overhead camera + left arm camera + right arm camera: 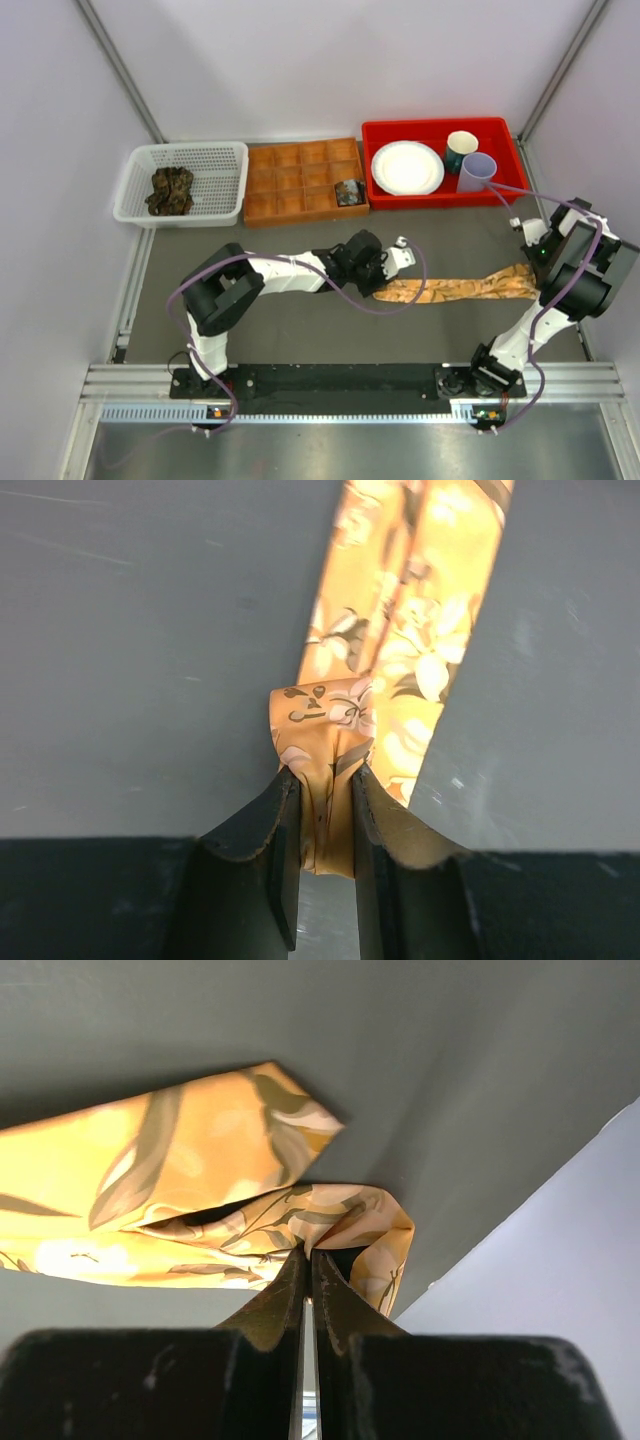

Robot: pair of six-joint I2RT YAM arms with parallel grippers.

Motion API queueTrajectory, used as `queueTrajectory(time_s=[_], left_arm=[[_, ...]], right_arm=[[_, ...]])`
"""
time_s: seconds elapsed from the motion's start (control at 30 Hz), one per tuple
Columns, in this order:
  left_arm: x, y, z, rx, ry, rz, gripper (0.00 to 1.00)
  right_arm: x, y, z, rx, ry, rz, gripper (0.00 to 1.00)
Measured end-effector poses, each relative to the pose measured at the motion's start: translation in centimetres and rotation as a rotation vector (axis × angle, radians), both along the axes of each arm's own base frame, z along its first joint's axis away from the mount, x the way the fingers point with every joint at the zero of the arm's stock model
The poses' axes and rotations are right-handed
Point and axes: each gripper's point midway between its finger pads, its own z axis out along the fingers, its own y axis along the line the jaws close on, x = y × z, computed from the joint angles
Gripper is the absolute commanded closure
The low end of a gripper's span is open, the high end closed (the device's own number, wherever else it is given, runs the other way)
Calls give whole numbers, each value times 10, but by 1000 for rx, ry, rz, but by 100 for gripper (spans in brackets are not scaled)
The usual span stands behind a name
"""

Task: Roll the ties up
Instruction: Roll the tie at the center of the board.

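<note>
Left gripper (325, 780) is clamped on the folded-over left end of the orange tie (400, 630), with its jaws kept slightly apart by the fabric. Right gripper (305, 1260) has its fingers pressed together at the tie's right end, just beside the pointed tip. It looks to be nipping a bunched fold, though the contact is hidden behind the fingertips. The tie lies stretched across the grey table (300, 320) between them, and a dark tie (170, 190) sits crumpled in the white basket (225, 160) at far left.
</note>
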Motion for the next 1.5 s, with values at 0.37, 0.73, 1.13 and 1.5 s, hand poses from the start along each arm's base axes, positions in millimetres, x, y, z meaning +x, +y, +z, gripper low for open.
queueTrajectory(time_s=[0.37,0.73,1.13,1.5], left_arm=[[60,8,20,-157,-18,304,100],[69,7,21,-221,28,399,100],[66,14,-8,-156,62,406,100],[63,12,-8,-163,80,390,100]], right_arm=[[0,-1,0,0,8,50,100],[-1,0,1,9,12,136,85],[21,3,66,148,-36,101,43],[55,28,70,171,-87,-40,41]])
